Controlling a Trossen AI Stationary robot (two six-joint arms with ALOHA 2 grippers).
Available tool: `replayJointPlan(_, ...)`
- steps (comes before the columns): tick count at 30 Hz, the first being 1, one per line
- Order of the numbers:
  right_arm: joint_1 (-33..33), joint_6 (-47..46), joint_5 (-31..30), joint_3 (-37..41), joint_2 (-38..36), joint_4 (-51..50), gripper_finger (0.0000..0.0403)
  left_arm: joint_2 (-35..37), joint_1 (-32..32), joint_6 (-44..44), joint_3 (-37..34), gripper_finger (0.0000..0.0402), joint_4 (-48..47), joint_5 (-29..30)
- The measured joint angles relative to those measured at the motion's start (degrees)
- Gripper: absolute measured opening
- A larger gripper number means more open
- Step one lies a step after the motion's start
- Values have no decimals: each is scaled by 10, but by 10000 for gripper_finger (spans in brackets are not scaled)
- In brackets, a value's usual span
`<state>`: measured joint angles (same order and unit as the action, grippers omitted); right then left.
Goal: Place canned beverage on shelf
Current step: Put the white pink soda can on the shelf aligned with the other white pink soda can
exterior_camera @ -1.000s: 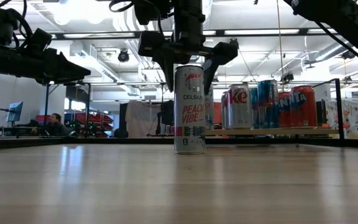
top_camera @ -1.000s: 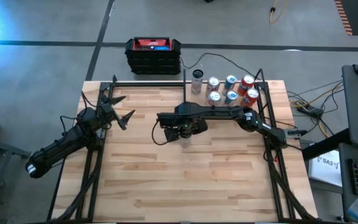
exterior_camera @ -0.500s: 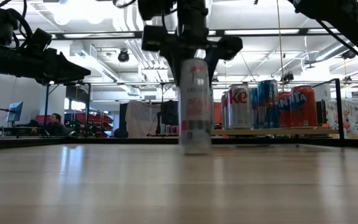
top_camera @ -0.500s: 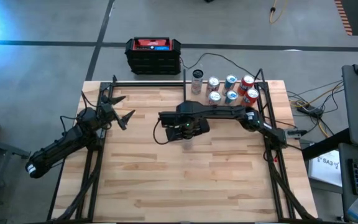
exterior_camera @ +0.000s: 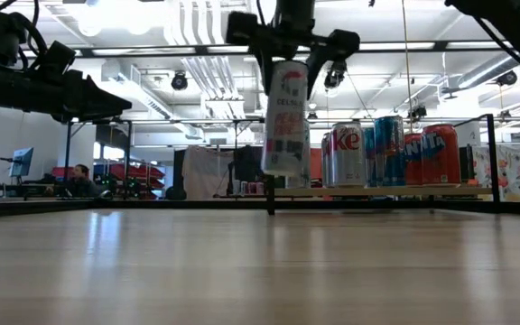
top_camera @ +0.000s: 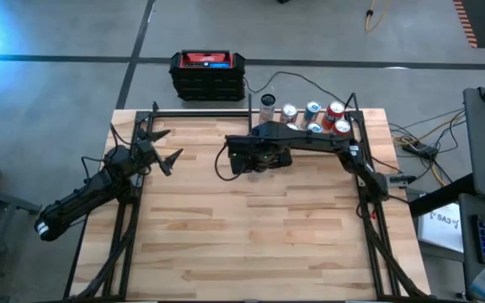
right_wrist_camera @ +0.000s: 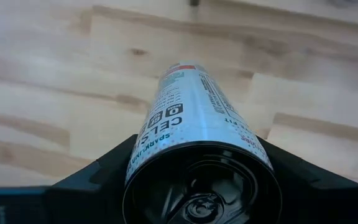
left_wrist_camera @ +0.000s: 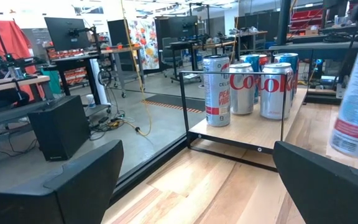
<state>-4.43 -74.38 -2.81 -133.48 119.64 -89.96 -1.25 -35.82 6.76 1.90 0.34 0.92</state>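
A tall slim white can (exterior_camera: 285, 117) with pink lettering hangs above the tabletop, with my right gripper (exterior_camera: 287, 72) shut on its upper end. The can also shows in the left wrist view (left_wrist_camera: 357, 102) and the right wrist view (right_wrist_camera: 194, 118). In the high view the gripper (top_camera: 255, 158) covers it. The shelf (exterior_camera: 395, 190), a small light wood board with black rods, stands at the table's far right and carries several cans (top_camera: 313, 120). My left gripper (top_camera: 163, 148) waits open at the table's left side. My right gripper pinches the can's upper end (right_wrist_camera: 146, 155), just below the top rim, between its two fingers (right_wrist_camera: 98, 180), one on each side. The fingers come from above, pointing down. The can hangs below them, slightly tilted, its base clear of the table.
A black and red box (top_camera: 208, 74) sits on the floor behind the table. Black frame rods (top_camera: 131, 210) run along the table's left and right sides. A slim silver can (top_camera: 266, 106) stands at the shelf's left end, beside red, blue and silver cans (exterior_camera: 377, 149).
My right gripper has shut on the standing can, then risen and gone toward the table's far edge and the shelf. The can has come off the table and now hangs clear, slightly tilted.
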Motion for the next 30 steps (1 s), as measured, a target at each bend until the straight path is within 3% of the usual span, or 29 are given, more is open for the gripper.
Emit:
replayJointPlan(13,-61,5,-12,116,-95,-2,240,0,0,0,0,398,0,0)
replayJointPlan(21,-101,32,-18,112,-71,4,272,0,0,0,0,398,0,0)
replayJointPlan(30,-144,39,14,112,-55,28,248,0,0,0,0,398,0,0)
